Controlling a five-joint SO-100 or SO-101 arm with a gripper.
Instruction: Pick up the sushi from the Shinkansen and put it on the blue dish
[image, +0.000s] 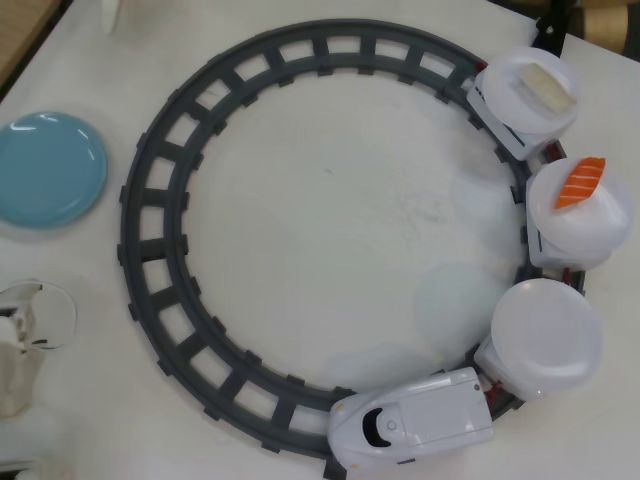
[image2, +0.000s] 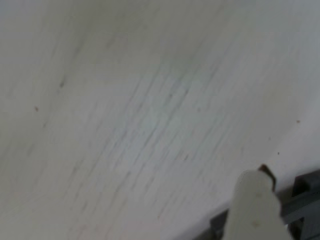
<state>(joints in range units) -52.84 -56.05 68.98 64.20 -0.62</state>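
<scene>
Nothing done yet: the salmon nigiri (image: 580, 183) rides the Shinkansen (image: 415, 418) (middle car), blue dish (image: 48, 168) bare; whether the fingers (image2: 255, 207) are clenched, I cannot tell.

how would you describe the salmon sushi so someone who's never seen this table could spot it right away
In the overhead view, find the dark grey ring of track and follow the white train up the right side. It pulls three cars topped with round white plates; the sushi lies on the middle plate. It is bright orange with thin white stripes, unlike the pale beige piece on the next plate.
</scene>
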